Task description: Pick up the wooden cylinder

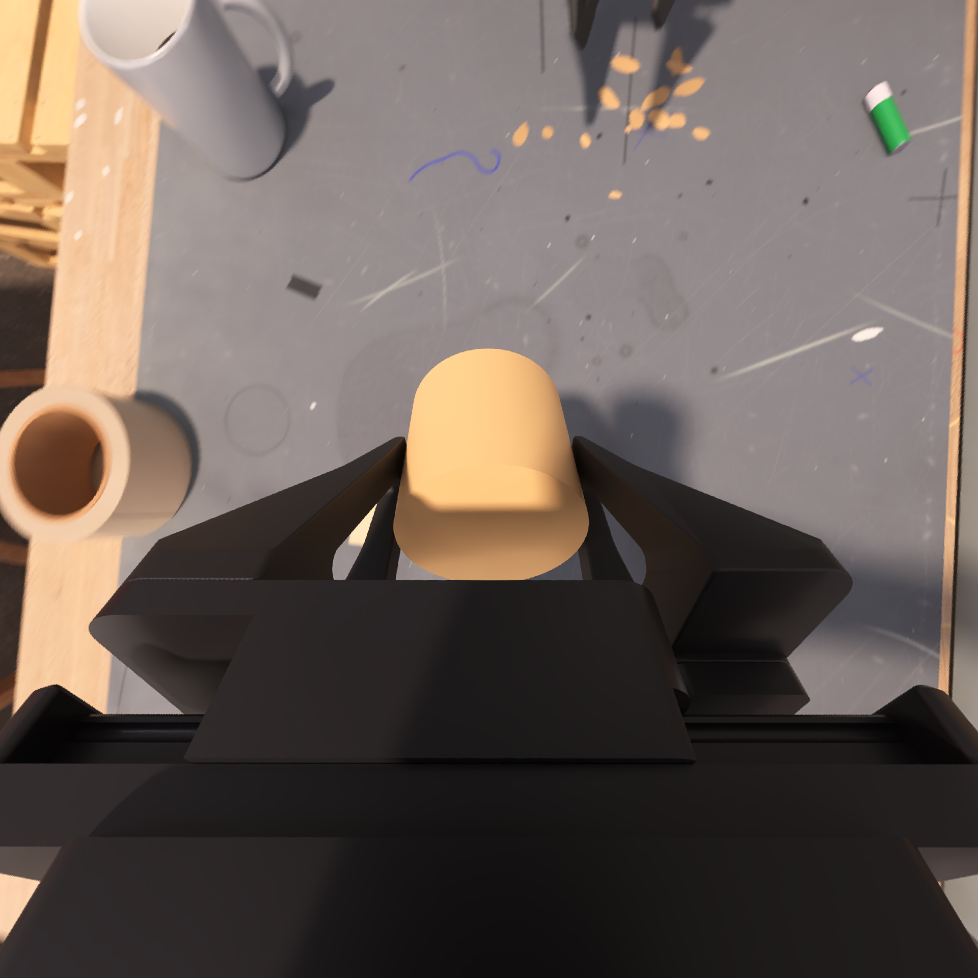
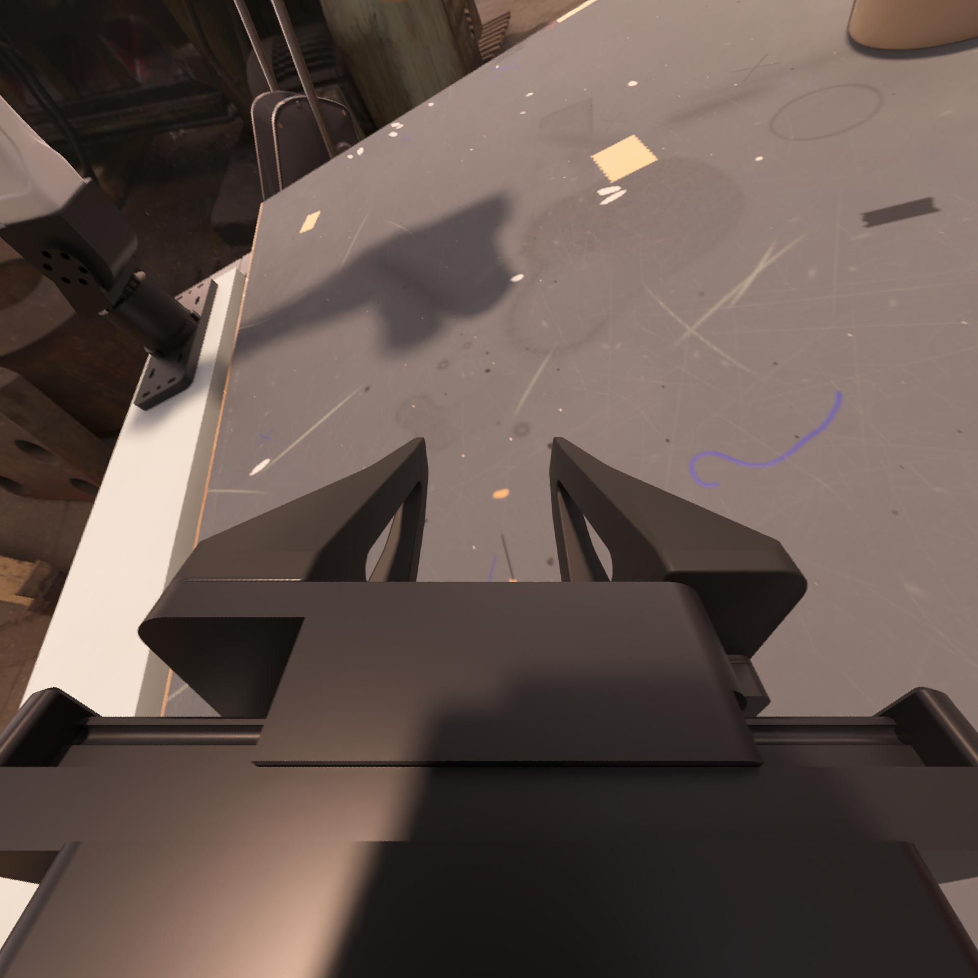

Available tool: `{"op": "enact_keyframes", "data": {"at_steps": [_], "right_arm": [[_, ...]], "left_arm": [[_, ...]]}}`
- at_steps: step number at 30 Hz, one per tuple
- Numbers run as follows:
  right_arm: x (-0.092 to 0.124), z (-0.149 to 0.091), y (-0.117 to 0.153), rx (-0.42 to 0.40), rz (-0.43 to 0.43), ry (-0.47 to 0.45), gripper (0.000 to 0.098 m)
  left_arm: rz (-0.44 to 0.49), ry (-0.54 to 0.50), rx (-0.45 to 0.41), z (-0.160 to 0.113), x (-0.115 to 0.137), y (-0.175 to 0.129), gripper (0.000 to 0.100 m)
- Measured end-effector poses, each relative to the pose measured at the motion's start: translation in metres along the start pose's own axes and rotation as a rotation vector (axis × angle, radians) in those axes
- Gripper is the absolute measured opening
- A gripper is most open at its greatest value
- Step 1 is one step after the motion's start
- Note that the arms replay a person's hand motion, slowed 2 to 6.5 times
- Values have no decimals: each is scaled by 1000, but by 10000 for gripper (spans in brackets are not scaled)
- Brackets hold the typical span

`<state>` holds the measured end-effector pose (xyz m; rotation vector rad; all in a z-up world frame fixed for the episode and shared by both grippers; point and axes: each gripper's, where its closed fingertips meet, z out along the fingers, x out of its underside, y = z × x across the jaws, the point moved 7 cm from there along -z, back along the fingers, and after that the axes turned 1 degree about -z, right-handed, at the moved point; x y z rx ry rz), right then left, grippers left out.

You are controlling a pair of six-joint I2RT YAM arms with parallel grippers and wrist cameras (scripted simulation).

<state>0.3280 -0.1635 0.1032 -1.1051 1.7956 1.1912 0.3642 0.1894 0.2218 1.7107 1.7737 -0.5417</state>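
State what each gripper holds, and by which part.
The left gripper is clamped on the wooden cylinder, its fingertips pressing opposite sides of the curved wall about midway along. The right gripper is open and holds nothing.

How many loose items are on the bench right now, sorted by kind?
Cylinder, held between the left gripper's fingers: 1
Mug, grey: 1
Tape roll: 1
Green-and-white small cylinder: 1
Total: 4

The right gripper holds nothing.
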Motion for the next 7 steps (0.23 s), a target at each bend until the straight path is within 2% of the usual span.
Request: {"op": "enact_keyframes", "data": {"at_steps": [4, 7], "right_arm": [[-5, 15, 4, -60, 62, -19, 457], [-7, 26, 8, -136, 157, -43, 487]], "left_arm": [[11, -43, 86, 43, -17, -2, 513], [21, -62, 144, 75, -28, -4, 513]]}}
